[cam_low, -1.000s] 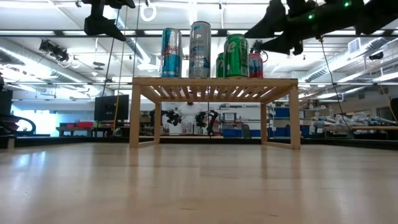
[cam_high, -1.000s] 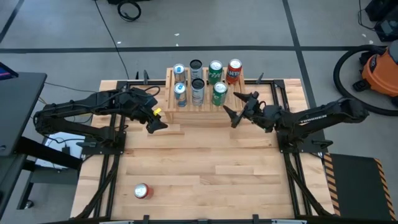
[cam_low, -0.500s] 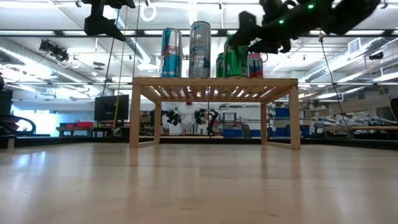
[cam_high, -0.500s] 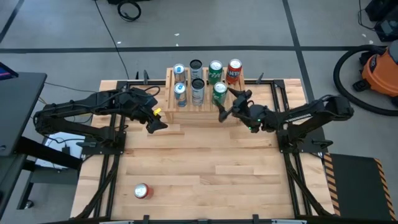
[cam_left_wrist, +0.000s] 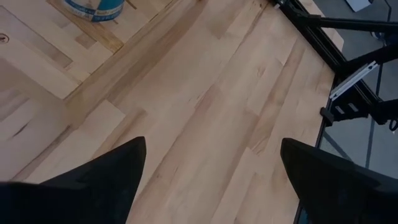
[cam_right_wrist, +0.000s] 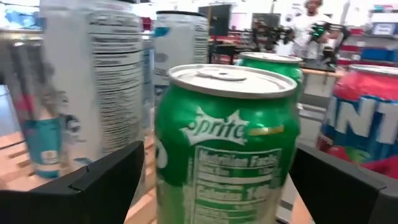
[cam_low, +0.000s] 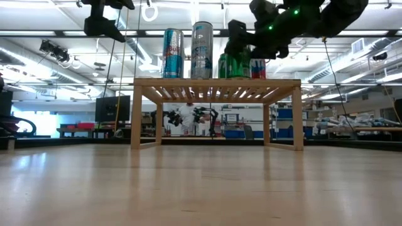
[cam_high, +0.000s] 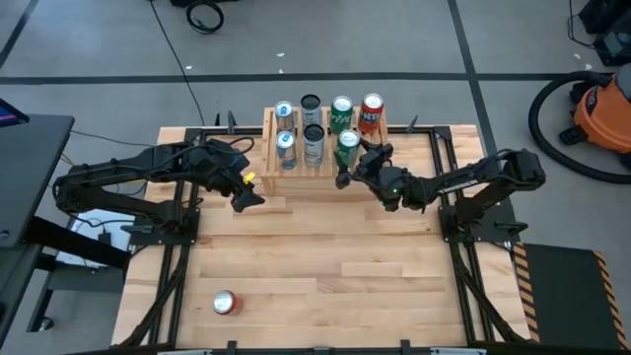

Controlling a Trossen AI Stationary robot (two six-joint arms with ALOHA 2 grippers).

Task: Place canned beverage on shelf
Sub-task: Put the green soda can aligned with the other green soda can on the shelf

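Right gripper: jaws wide, straddling the front green can.
Green can: upright on shelf, directly ahead between the fingers.
Left gripper: open, idle beside shelf.
Red can: standing near table's front, well apart from both grippers.

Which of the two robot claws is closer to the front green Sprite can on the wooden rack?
The right. The right gripper stands open right at the front Sprite can on the shelf, fingers to either side of it. The left gripper hangs open off the shelf's far end.

Robotics lab, ceiling strip lights, cluttered workbenches, orange shop vacuum, taped floor
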